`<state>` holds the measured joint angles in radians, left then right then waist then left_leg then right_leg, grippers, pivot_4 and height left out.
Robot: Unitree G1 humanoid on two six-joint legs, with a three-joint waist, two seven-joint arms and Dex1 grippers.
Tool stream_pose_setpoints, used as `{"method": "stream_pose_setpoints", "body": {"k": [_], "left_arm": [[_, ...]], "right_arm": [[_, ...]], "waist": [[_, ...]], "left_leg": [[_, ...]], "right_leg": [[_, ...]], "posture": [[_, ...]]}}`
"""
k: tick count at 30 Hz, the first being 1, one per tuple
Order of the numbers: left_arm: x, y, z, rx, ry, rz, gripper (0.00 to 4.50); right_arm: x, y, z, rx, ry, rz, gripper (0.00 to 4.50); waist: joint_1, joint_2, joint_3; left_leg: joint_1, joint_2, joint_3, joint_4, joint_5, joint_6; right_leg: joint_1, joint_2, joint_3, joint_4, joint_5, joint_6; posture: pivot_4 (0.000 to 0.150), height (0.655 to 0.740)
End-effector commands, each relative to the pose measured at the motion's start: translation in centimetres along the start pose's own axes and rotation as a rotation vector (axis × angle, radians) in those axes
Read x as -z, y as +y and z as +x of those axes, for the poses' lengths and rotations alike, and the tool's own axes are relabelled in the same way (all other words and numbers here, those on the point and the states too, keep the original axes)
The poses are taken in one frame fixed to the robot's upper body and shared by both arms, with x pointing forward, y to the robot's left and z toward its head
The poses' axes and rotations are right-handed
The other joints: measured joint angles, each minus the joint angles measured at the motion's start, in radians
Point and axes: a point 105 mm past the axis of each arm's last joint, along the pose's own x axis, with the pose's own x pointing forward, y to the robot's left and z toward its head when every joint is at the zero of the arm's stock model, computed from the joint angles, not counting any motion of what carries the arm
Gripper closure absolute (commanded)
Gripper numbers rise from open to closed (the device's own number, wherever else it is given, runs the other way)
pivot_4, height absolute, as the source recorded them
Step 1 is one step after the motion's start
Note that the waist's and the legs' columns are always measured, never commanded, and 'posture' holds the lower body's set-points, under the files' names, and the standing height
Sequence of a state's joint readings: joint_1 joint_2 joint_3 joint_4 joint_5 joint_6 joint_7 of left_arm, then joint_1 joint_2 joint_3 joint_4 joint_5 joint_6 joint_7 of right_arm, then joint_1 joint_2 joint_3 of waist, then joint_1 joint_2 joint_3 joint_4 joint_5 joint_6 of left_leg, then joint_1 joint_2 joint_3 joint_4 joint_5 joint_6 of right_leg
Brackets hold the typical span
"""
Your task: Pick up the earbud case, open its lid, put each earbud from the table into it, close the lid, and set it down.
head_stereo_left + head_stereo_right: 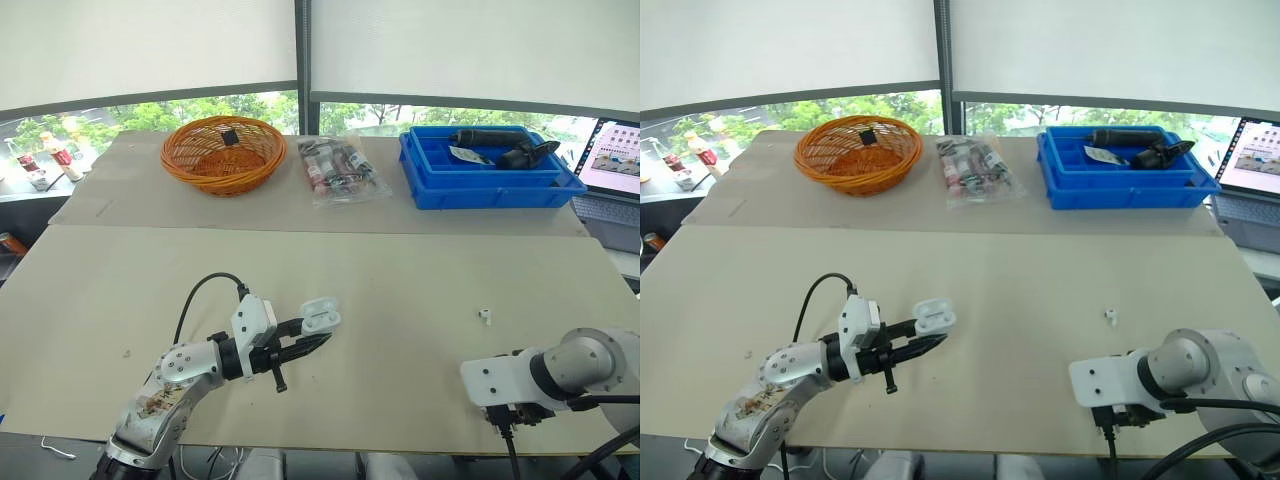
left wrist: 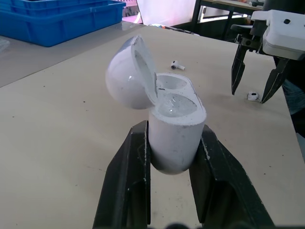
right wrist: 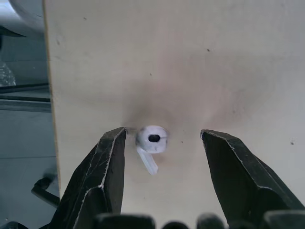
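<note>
My left gripper (image 2: 174,157) is shut on the lower body of the white earbud case (image 2: 175,125), held well clear of the table, near the middle from left to right. The case's lid (image 2: 127,76) is hinged open and the wells look empty. At the front right, my right gripper (image 3: 163,133) points down at the table and is open, its fingers either side of a white earbud (image 3: 151,140) lying close to the table's front edge. The left wrist view shows this gripper (image 2: 255,88) and earbud (image 2: 252,96) too. A second earbud (image 1: 484,315) lies further back on the table.
Along the back stand an orange wicker basket (image 1: 223,152), a clear bag of small items (image 1: 340,170) and a blue bin (image 1: 487,178) holding a black tool. A laptop (image 1: 615,160) sits at far right. The table's front edge (image 3: 50,143) runs beside the right fingers.
</note>
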<state>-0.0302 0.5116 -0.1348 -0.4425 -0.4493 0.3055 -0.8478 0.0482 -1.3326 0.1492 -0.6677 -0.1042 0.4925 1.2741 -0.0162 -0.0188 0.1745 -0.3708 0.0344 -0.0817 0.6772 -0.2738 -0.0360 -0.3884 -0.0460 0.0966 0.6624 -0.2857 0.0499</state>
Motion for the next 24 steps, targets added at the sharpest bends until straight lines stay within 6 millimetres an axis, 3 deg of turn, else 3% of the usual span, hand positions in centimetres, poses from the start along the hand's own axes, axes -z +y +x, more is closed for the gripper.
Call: {"method": "stream_pose_setpoints", "body": {"k": [1,16,24], "left_arm": [[-0.7,-0.3,0.2,0.015,-0.024,0.032,3.91],[-0.6,-0.3,0.3,0.014,-0.025,0.031,3.91],[-0.7,-0.3,0.4,0.017,-0.029,0.033,3.91]], "right_arm": [[-0.8,0.1,-0.3,-0.008,-0.019,-0.030,1.71],[0.3,-0.3,0.2,-0.020,0.010,-0.022,1.71],[0.8,-0.3,0.3,-0.024,0.023,-0.007,4.18]], "waist": [[0.000,0.000,0.000],[0.000,0.000,0.000],[-0.005,-0.002,-0.001]], "left_leg": [[0.000,0.000,0.000,0.000,0.000,0.000],[0.000,0.000,0.000,0.000,0.000,0.000],[0.001,0.000,0.000,0.000,0.000,0.000]], "right_leg": [[0.000,0.000,0.000,0.000,0.000,0.000],[0.000,0.000,0.000,0.000,0.000,0.000],[0.000,0.000,0.000,0.000,0.000,0.000]], "posture": [[0.150,0.7114],[0.150,0.7114],[0.150,0.7114]]}}
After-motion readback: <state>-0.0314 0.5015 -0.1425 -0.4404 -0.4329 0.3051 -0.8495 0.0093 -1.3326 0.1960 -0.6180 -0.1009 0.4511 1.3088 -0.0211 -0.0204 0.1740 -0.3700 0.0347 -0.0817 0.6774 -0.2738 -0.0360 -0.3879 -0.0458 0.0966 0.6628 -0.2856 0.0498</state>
